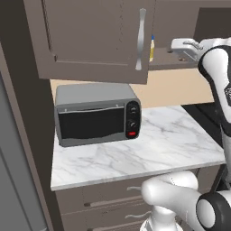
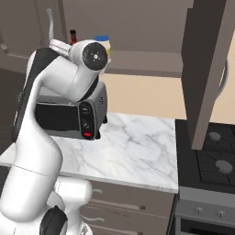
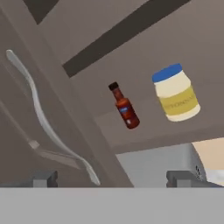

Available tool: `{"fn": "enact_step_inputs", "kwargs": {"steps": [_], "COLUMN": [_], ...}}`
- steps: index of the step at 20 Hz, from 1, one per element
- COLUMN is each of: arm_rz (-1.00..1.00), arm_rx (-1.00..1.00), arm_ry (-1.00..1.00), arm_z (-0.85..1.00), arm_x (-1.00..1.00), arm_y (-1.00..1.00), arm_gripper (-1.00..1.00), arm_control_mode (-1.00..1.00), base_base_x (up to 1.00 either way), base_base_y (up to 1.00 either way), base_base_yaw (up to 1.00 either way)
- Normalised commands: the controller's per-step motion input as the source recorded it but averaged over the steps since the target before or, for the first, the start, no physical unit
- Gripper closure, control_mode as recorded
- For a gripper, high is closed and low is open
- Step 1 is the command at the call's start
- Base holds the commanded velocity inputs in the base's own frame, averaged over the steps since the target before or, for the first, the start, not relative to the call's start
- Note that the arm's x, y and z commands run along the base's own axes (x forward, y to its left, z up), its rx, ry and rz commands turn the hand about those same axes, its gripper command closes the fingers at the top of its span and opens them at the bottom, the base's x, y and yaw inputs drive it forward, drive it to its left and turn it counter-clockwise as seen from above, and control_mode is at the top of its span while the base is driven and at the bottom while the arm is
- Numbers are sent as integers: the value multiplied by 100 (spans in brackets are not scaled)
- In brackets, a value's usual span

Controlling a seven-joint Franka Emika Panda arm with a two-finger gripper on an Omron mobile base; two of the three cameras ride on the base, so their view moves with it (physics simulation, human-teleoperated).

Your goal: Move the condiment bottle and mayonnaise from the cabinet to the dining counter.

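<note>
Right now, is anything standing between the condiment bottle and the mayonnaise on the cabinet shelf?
No. In the hand view the condiment bottle and the mayonnaise stand apart on the cabinet shelf, with bare shelf between them.

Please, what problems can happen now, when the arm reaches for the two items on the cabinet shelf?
The condiment bottle is slim and stands close beside the mayonnaise, so a slightly off approach could tip it or push the jar. The open cabinet door and its handle lie near the gripper; the wide-apart fingers might catch them.
</note>
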Motion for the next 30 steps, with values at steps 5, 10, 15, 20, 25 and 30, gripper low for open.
{"fn": "enact_step_inputs", "kwargs": {"steps": [5, 10, 15, 20, 25, 30], "arm_rz": [12, 10, 8, 7, 6, 7], "arm_rx": [46, 46, 40, 26, 11, 8], "arm_ry": [14, 11, 5, 6, 3, 5], "arm_z": [-16, -3, 0, 0, 0, 0], "arm_x": [38, 36, 34, 11, 0, 0], "arm_y": [0, 0, 7, 44, 53, 39], "arm_gripper": [-100, -100, -100, -100, -100, -100], "arm_control_mode": [-100, -100, -100, -100, -100, -100], "base_base_x": [0, 0, 0, 0, 0, 0], "base_base_y": [0, 0, 0, 0, 0, 0], "base_base_yaw": [0, 0, 0, 0, 0, 0]}}
